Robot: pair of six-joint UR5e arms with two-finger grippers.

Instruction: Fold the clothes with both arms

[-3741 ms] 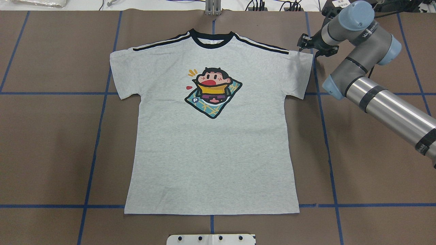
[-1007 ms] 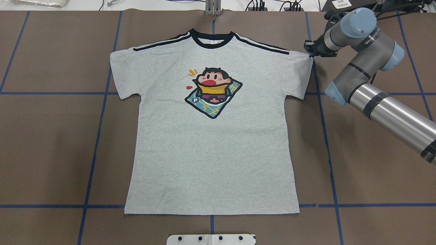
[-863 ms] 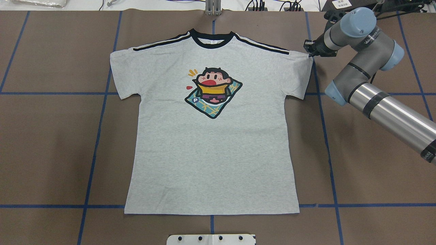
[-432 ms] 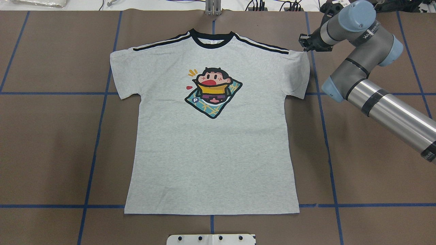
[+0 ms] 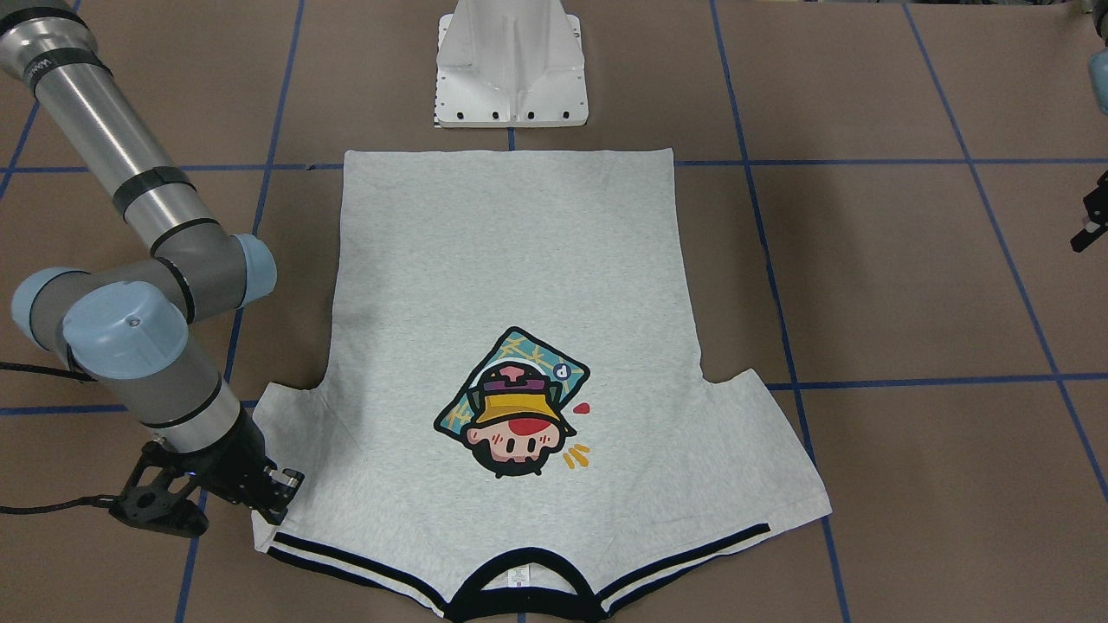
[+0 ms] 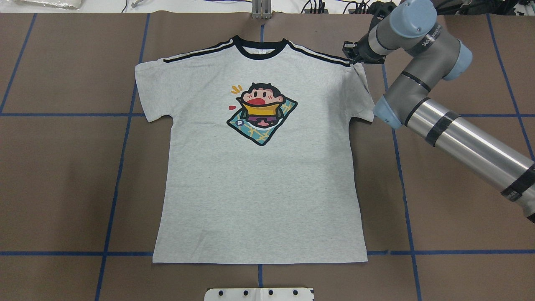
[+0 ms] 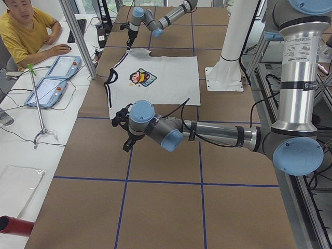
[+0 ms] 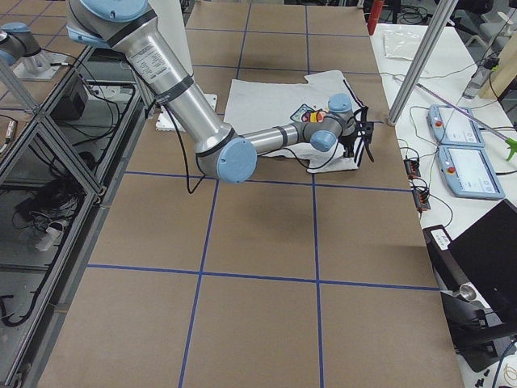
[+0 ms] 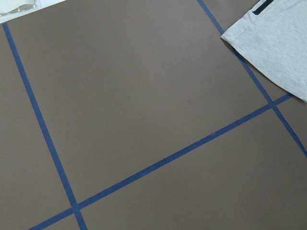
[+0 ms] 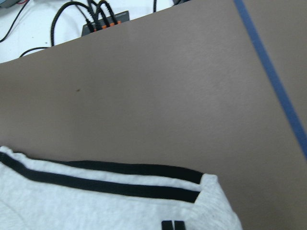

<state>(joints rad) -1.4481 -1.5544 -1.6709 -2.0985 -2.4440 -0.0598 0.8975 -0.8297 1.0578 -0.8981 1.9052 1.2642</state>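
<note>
This is a robotics lab. The table [image 6: 62, 167] under the right gripper [image 5: 279, 493] is covered in brown sheeting gridded with blue tape [image 6: 121, 146], and a white pedestal [image 5: 511, 69] stands well behind it. Just ahead of the gripper lies a cluster of plugged black cables [image 10: 98, 17]. Beyond the left arm [image 7: 207, 132], a white side bench [image 7: 21, 155] holds two handheld panels [image 7: 57, 72], probably teach pendants, with a person [image 7: 23, 26] seated there.

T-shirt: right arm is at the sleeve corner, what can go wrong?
1. The right end effector pinches only the striped corner of the T-shirt's sleeve; that small bite may slip.
2. The sleeve is creased beside the grip, so the fold may land crooked.
3. The left end effector is off the cloth; nothing pins the shirt against dragging.
</note>
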